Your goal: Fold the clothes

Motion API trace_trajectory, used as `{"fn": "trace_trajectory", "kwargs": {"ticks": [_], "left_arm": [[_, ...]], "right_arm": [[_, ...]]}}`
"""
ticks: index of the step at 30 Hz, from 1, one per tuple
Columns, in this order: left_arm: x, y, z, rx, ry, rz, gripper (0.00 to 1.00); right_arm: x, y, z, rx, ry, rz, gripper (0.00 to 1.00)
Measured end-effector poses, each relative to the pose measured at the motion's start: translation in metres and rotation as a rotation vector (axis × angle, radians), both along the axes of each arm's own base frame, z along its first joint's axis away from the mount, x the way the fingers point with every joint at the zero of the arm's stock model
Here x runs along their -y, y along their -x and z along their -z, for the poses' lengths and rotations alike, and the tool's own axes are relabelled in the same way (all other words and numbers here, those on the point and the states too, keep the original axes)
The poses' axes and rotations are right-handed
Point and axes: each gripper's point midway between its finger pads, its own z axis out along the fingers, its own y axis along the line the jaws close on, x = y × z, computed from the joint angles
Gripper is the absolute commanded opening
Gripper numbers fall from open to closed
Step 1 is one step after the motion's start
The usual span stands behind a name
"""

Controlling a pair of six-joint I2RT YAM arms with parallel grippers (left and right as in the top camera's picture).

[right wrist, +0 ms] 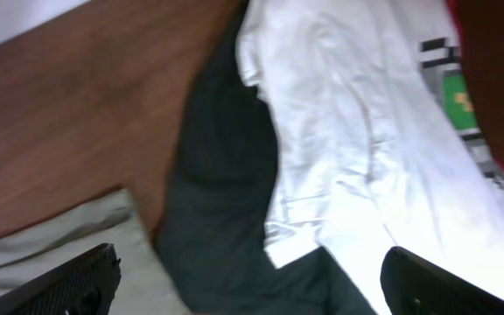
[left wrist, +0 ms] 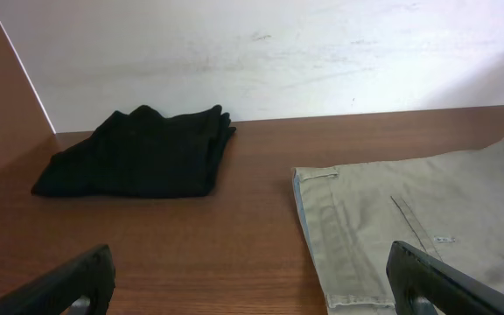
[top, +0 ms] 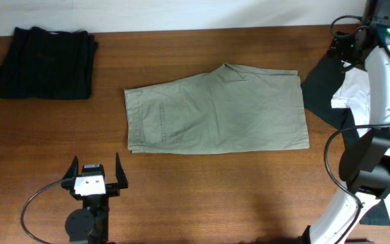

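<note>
Your olive-green cotton shorts lie flat on the brown wooden table, waistband end pointing to the left arm's side and leg hems to the right arm's side. They sit ahead of the left claw and off to its right, well apart from it, nothing touching. That left claw hovers low over bare wood with its two black fingers spread wide and nothing between them. From its wrist camera you see the shorts ahead on the right, waistband corner closest. Ahead on the left, well clear of the shorts, sits a neatly folded black fabric garment close to the white wall; overhead it shows as a dark square far beyond the claw and to its left. Over on the other side, the right claw is also spread wide and holding nothing. Under it and just ahead lies a crumpled white shirt with a green and black printed patch, resting on top of a dark flat cloth. To that claw's left, a corner of the shorts comes right up beside the dark cloth; you cannot tell whether they touch. Overhead, the white shirt and dark cloth sit just past the leg hems.
</note>
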Motion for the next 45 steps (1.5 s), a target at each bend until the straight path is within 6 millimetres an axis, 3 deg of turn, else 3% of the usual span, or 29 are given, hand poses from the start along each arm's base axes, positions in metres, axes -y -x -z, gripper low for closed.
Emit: {"fn": "trace_trajectory", "kwargs": {"ticks": [5,8,9,10,12,14,15,16,17,18,19,21,22,24,27,31,33,36,43,44,45], "left_arm": [[0.0,-0.001,-0.005,0.023,-0.005,0.001,0.99],[0.015,0.005,-0.076,0.317,-0.025,0.087,0.99],[0.022,0.018,-0.117,0.476,-0.041,0.124,0.99],[0.025,0.022,-0.129,0.499,-0.046,0.14,0.99],[0.026,0.014,-0.135,0.42,-0.035,0.146,0.99],[0.021,-0.012,-0.15,0.18,-0.004,0.126,0.99],[0.021,-0.037,-0.165,-0.014,0.019,0.13,0.99],[0.022,-0.052,-0.175,-0.059,0.025,0.14,0.99],[0.028,-0.065,-0.168,-0.203,0.05,0.176,0.99],[0.037,-0.095,-0.159,-0.33,0.08,0.231,0.99],[0.049,-0.12,-0.103,-0.518,0.138,0.3,0.99],[0.053,-0.134,-0.076,-0.617,0.234,0.299,0.99],[0.053,-0.151,-0.049,-0.699,0.307,0.284,0.99],[0.049,-0.156,0.014,-0.879,0.423,0.25,0.99],[0.042,-0.15,0.058,-1.014,0.531,0.213,0.99],[0.049,-0.141,0.107,-1.162,0.61,0.209,0.99],[0.052,-0.137,0.126,-1.215,0.637,0.209,0.99],[0.055,-0.136,0.138,-1.243,0.655,0.216,0.99],[0.076,-0.155,0.137,-1.205,0.745,0.363,0.97],[0.079,-0.156,0.136,-1.204,0.755,0.384,0.71],[0.082,-0.157,0.137,-1.202,0.756,0.4,0.53]], "right_arm": [[0.006,0.002,0.0,-0.004,0.013,0.016,0.99],[0.007,0.003,0.0,-0.007,0.015,0.017,0.99],[0.007,0.003,-0.001,-0.006,0.018,0.019,0.99],[0.007,0.003,-0.001,-0.005,0.018,0.019,0.99],[0.007,0.003,0.0,-0.007,0.017,0.019,0.99],[0.007,0.003,0.0,-0.007,0.018,0.02,0.99],[0.008,0.004,-0.001,-0.01,0.02,0.022,0.99],[0.008,0.002,-0.002,0.0,0.023,0.021,0.99],[0.008,0.003,-0.001,-0.006,0.022,0.022,0.99],[0.008,0.003,-0.001,-0.007,0.021,0.021,0.99],[0.008,0.002,-0.002,-0.002,0.023,0.021,0.99],[0.008,0.002,-0.002,-0.002,0.023,0.021,0.99],[0.008,0.002,-0.002,-0.003,0.022,0.02,0.99],[0.008,0.002,-0.002,-0.002,0.023,0.021,0.99],[0.008,0.002,-0.002,-0.003,0.023,0.021,0.99],[0.008,0.002,-0.002,-0.003,0.022,0.02,0.99],[0.008,0.002,-0.002,-0.003,0.022,0.02,0.99],[0.008,0.002,-0.002,-0.003,0.022,0.021,0.99],[0.008,0.002,-0.002,-0.003,0.022,0.021,0.99],[0.008,0.002,-0.002,-0.003,0.022,0.02,0.99],[0.008,0.002,-0.002,-0.003,0.023,0.021,0.99]]}}
